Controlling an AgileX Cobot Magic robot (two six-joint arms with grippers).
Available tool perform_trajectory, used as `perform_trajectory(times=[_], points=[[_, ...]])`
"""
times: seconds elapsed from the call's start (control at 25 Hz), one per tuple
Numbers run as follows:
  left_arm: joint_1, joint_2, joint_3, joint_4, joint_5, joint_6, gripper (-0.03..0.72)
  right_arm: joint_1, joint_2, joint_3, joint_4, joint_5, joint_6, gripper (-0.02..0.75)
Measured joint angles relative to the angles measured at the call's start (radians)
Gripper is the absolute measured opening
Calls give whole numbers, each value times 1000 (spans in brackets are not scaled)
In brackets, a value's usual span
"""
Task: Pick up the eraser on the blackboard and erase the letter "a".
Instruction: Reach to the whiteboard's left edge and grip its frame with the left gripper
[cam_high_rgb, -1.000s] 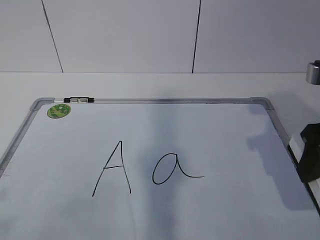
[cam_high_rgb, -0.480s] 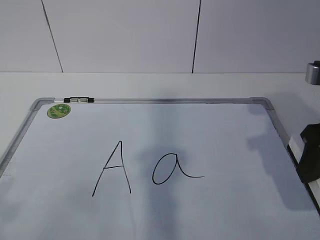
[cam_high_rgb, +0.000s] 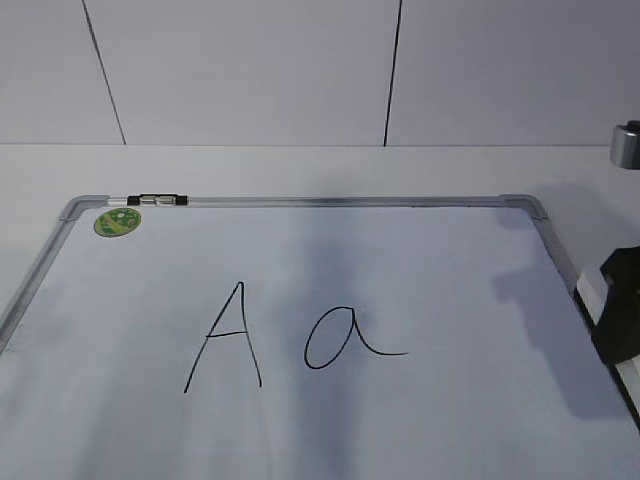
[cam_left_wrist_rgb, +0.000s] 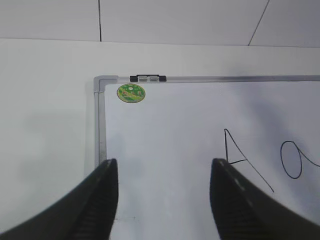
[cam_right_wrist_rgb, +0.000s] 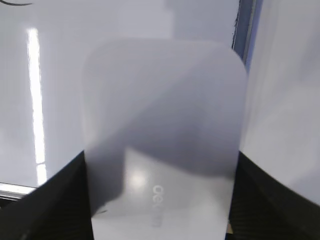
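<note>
The board (cam_high_rgb: 430, 260) is a white dry-erase board with a silver frame, lying flat on the table. The letter "a" (cam_high_rgb: 338, 338) is written in black near its middle; its loop also shows in the left wrist view (cam_left_wrist_rgb: 291, 160). The eraser (cam_right_wrist_rgb: 162, 140), a white rounded block with grey print, is held up above the board's right edge, between my right gripper's (cam_right_wrist_rgb: 160, 200) two fingers, which press on its sides. That gripper (cam_high_rgb: 620, 305) shows at the exterior view's right edge. My left gripper (cam_left_wrist_rgb: 164, 200) is open and empty above the board's left part.
A capital "A" (cam_high_rgb: 228, 340) stands left of the "a". A round green sticker (cam_high_rgb: 117, 221) and a small black-and-silver clip (cam_high_rgb: 158, 200) sit at the board's far left corner. The silver cylinder (cam_high_rgb: 626, 145) at the right is part of my right gripper. White wall panels rise behind the table.
Almost nothing has moved. The right gripper stays at the board's right edge. The faint shadow over the middle of the board has shifted slightly.
</note>
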Motion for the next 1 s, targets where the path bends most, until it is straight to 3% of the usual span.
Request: perform_trajectory(times=[0.36,0.64,1.0], points=[[0,280,-28,-9,13,0,464,0,0,0,0,-13,-2,554],[0,580,-177,-16,145,0,464,0,0,0,0,-13,-12,554],[0,948,-386,83,258,28,452,0,0,0,0,-15,-14,554]])
